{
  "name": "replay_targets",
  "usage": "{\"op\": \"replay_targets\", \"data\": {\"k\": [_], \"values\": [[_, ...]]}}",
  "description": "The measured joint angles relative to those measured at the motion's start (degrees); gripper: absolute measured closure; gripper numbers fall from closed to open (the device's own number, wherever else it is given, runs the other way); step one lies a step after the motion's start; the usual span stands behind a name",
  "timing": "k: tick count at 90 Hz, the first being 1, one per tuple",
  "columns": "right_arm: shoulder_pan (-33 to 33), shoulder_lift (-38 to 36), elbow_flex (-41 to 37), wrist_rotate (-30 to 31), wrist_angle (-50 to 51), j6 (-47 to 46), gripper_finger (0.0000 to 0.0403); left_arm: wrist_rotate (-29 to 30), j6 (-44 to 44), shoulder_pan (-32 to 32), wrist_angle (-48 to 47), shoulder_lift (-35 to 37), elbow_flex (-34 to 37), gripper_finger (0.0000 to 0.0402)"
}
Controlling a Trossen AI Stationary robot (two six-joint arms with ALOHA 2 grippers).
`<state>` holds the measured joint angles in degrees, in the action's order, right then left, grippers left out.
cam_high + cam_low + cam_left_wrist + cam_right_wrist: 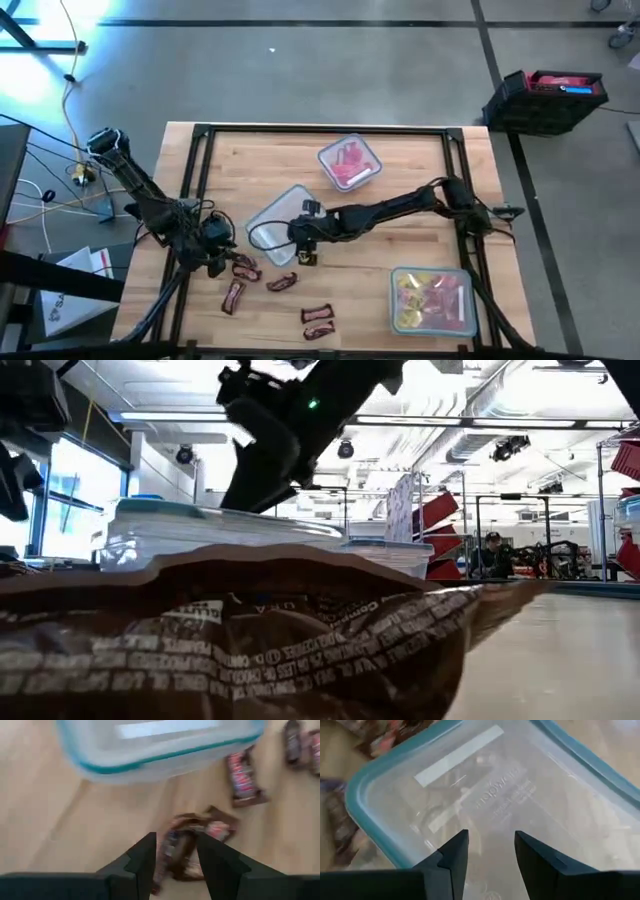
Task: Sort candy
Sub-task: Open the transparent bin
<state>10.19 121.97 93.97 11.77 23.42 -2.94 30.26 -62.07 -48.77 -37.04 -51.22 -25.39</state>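
Candy sorting, brown mini bars left loose on the desk [420, 215].

Left hand [175, 857], lower left of centre in the high view, hangs with fingers parted and holding nothing just over a crumpled brown bar [192, 840]; more brown bars [318, 322] lie scattered along the lower middle of the frame. Right hand [490, 852] hovers released above the empty clear container [278, 222] at centre. Pink packets sit in the container [350, 160] at upper centre, yellow ones in the container [432, 300] at lower right. The bars look light and soft-wrapped, probably slippery and easily crushed; a gentle pinch across the narrow middle of the wrapper seems best.
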Motion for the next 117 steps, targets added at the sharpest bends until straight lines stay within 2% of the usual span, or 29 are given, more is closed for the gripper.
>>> {"op": "replay_targets", "data": {"k": [10, 19, 29, 42, 52, 63, 76, 88, 117], "values": [[1.3, -1.3, 0.0, 0.9, 4.2, -2.7, 0.0270, 5.8, 6.9, -0.5, 10.4, -3.3, 4.0, 0.0275], [3.1, -1.2, -0.1, 4.0, 3.8, -5.7, 0.0270, 8.1, 11.5, -0.5, 20.8, -5.8, 7.8, 0.0275], [5.2, -0.7, -2.0, 8.8, -4.4, -5.7, 0.0270, 8.9, 13.3, -0.3, 31.6, -8.5, 11.6, 0.0275], [5.8, -0.6, -6.9, 13.6, -19.4, -5.6, 0.0269, 11.4, 13.3, -0.3, 39.7, -11.3, 14.7, 0.0275], [4.6, -0.6, -10.9, 11.5, -26.7, -6.1, 0.0269, 15.7, 13.4, -0.3, 42.2, -12.9, 15.4, 0.0275], [3.3, -0.6, -14.5, 10.7, -32.7, -6.7, 0.0269, 17.5, 15.0, -0.2, 45.6, -14.4, 15.4, 0.0275], [1.5, -0.4, -18.2, 6.6, -40.0, -7.8, 0.0269, 17.8, 16.9, -0.2, 53.0, -17.5, 15.4, 0.0275], [-0.2, 0.3, -19.4, 3.2, -42.2, -7.5, 0.0269, 18.0, 19.1, 1.3, 58.5, -21.3, 15.4, 0.0275], [-2.2, 4.0, -19.6, 0.6, -47.0, -7.6, 0.0269, 13.7, 23.7, 6.3, 71.5, -31.2, 15.2, 0.0275]]}}
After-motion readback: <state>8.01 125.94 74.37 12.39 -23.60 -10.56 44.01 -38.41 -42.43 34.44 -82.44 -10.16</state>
